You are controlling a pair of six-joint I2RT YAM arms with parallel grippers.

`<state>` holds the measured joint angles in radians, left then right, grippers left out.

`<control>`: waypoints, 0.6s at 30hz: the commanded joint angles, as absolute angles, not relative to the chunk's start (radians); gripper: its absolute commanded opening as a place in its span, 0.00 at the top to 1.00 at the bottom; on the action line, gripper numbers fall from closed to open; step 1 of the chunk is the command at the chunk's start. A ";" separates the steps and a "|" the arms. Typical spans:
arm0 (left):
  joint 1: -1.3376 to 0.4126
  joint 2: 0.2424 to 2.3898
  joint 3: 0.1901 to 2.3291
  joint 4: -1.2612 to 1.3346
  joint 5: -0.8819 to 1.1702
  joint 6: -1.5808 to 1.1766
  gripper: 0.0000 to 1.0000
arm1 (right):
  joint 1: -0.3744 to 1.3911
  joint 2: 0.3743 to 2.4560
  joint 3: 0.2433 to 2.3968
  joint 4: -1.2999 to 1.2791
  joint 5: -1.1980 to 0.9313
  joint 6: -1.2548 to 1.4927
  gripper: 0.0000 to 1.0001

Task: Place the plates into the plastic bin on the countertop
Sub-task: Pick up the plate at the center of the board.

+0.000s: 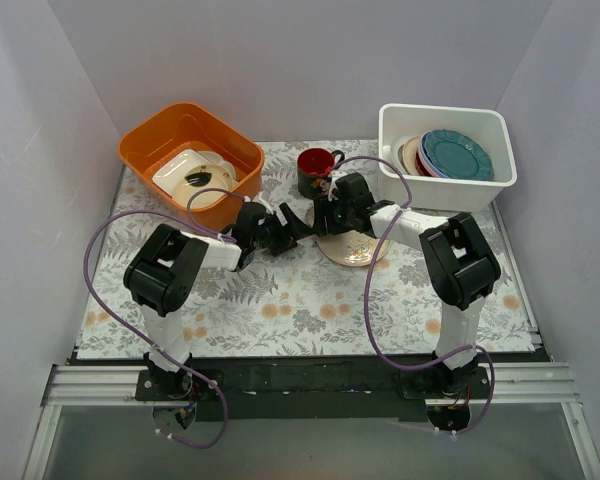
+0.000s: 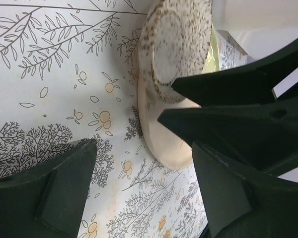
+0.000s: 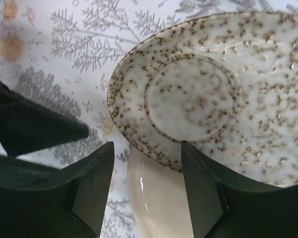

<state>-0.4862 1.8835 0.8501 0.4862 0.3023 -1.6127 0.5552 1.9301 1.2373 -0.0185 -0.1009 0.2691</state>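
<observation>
A speckled grey-brown plate [image 3: 213, 89] lies bottom up over a cream plate [image 3: 154, 198] on the fern-print countertop [image 1: 280, 290]. Both show in the top view [image 1: 352, 248] and in the left wrist view, speckled [image 2: 174, 44] above cream [image 2: 169, 144]. My right gripper [image 3: 146, 158] is open, its fingertips on either side of the speckled plate's near rim, the right tip against it. My left gripper [image 2: 144, 193] is open and empty over the cloth, just left of the plates. The white plastic bin [image 1: 400, 180] at the back right holds teal, pink and cream plates [image 1: 456, 154].
An orange tub [image 1: 140, 140] with white dishes stands at the back left. A dark red-rimmed mug [image 1: 315, 172] stands just behind the two grippers. The grippers [image 1: 310, 222] nearly touch. Walls enclose the table on three sides.
</observation>
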 commanded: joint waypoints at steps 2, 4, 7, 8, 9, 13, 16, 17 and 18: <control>-0.477 1.868 0.801 0.489 0.184 -1.663 0.23 | 0.565 1.887 1.155 -0.115 -0.207 0.259 0.37; -0.477 1.859 0.790 0.506 0.173 -1.667 0.23 | 0.565 1.868 1.119 -0.114 -0.224 0.258 0.38; -0.477 1.896 0.813 0.494 0.183 -1.675 0.26 | 0.565 1.839 1.066 -0.100 -0.236 0.265 0.38; -0.479 1.908 0.828 0.495 0.199 -1.678 0.27 | 0.565 1.826 1.057 -0.091 -0.236 0.268 0.38; -0.479 1.922 0.834 0.502 0.212 -1.689 0.28 | 0.565 1.819 1.046 -0.080 -0.236 0.276 0.38; -0.485 1.986 0.861 0.546 0.274 -1.698 0.37 | 0.565 1.813 1.040 -0.074 -0.239 0.287 0.38; -0.498 2.011 0.864 0.578 0.299 -1.701 0.42 | 0.565 1.816 1.054 -0.074 -0.242 0.290 0.38; -0.505 2.019 0.865 0.580 0.299 -1.701 0.44 | 0.565 1.818 1.060 -0.074 -0.245 0.290 0.38; -0.506 2.023 0.868 0.580 0.301 -1.701 0.45 | 0.565 1.819 1.061 -0.074 -0.245 0.291 0.38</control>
